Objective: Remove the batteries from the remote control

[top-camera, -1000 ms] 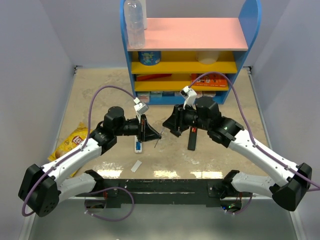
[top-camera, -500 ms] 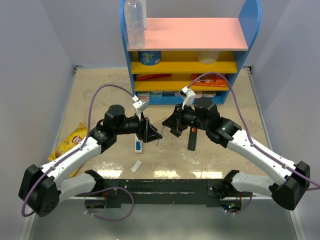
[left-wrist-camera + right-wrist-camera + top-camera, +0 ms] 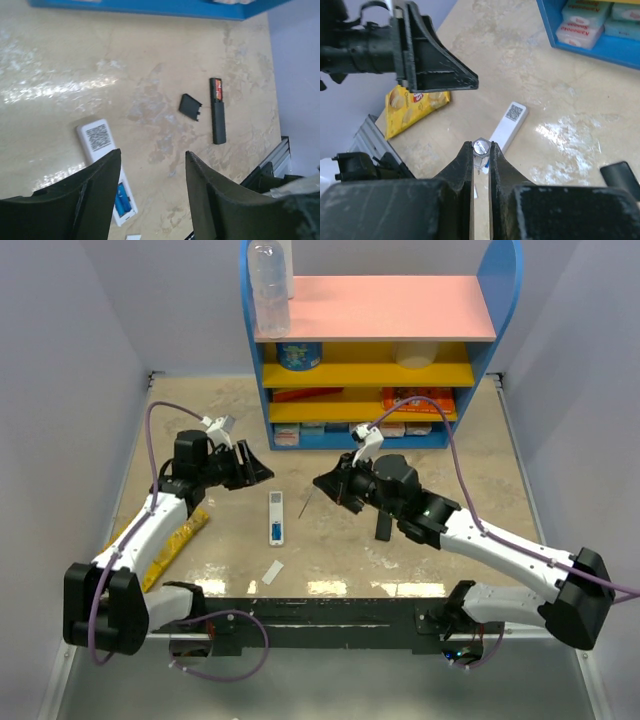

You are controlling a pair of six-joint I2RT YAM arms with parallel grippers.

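Observation:
A white remote [image 3: 275,515] lies face down on the table with its compartment open and two blue batteries [image 3: 121,198] in it. A black remote [image 3: 217,111] lies to its right with red batteries [image 3: 218,90] showing at its far end. My left gripper [image 3: 262,472] hovers open to the left of the white remote [image 3: 102,155], nothing between its fingers. My right gripper [image 3: 480,145] is shut on a thin grey stick [image 3: 481,147] with a hexagonal end, held to the right of the white remote [image 3: 509,125]. The stick [image 3: 308,503] points down beside that remote.
A black battery cover [image 3: 190,106] lies next to the black remote, and a small white cover [image 3: 273,571] lies near the front edge. A yellow snack bag [image 3: 170,540] lies under the left arm. A blue shelf unit [image 3: 380,435] with boxes stands at the back.
My left gripper opened and pulled back to the left, away from the white remote. My right gripper closed on the grey stick and shifted slightly left.

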